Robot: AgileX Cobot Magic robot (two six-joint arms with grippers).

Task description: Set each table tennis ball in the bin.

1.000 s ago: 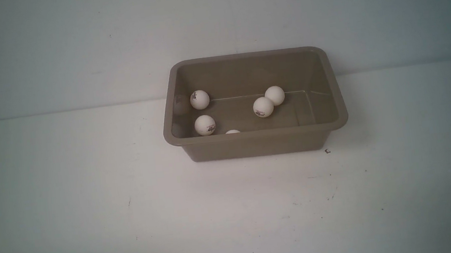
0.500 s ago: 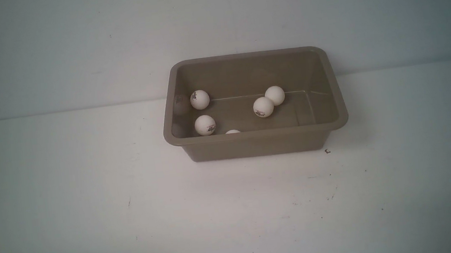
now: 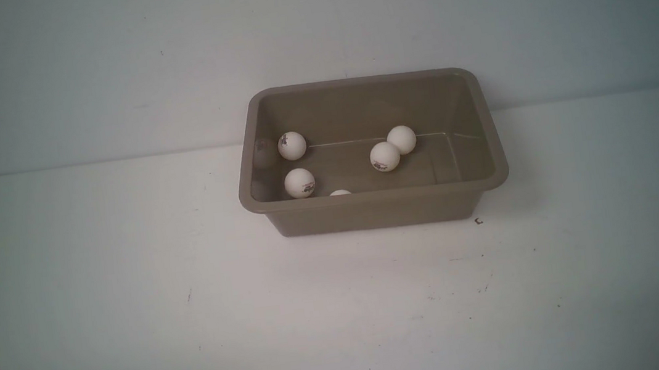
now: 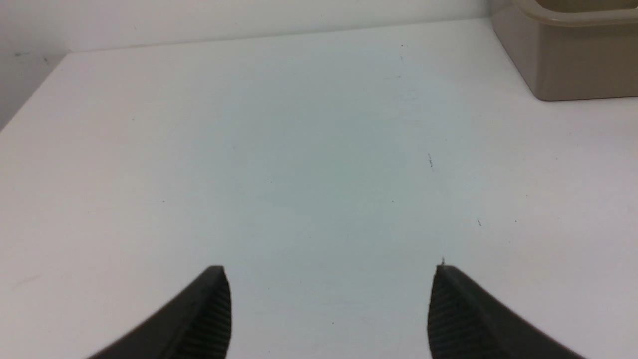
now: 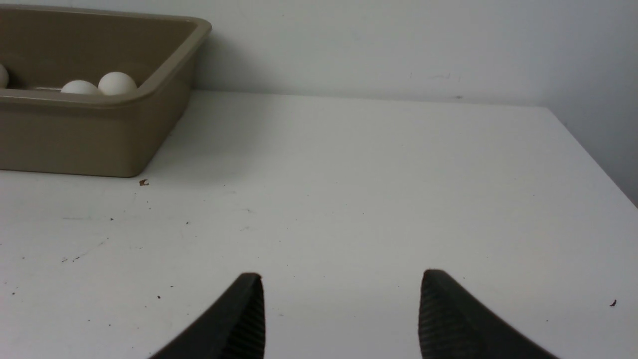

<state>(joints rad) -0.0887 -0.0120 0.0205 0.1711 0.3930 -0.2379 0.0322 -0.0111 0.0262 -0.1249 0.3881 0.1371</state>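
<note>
The taupe-brown bin point(image 3: 370, 211) stands at the back middle of the white table. Several white table tennis balls lie inside it: one point(image 3: 291, 145) near its left wall, another point(image 3: 299, 183) in front of that, a touching pair point(image 3: 385, 156) point(image 3: 402, 139) in the middle, and one point(image 3: 340, 192) half hidden behind the near rim. Neither arm shows in the front view. My left gripper point(image 4: 329, 279) hangs open over bare table, the bin's corner point(image 4: 573, 65) off to one side. My right gripper point(image 5: 341, 281) is open and holds nothing, with the bin point(image 5: 89, 134) and two balls point(image 5: 117, 83) ahead of it.
The white table point(image 3: 131, 294) meets a pale wall point(image 3: 105, 68) just behind the bin. A small dark speck point(image 3: 478, 221) lies by the bin's near right corner. The table's side edges show in both wrist views.
</note>
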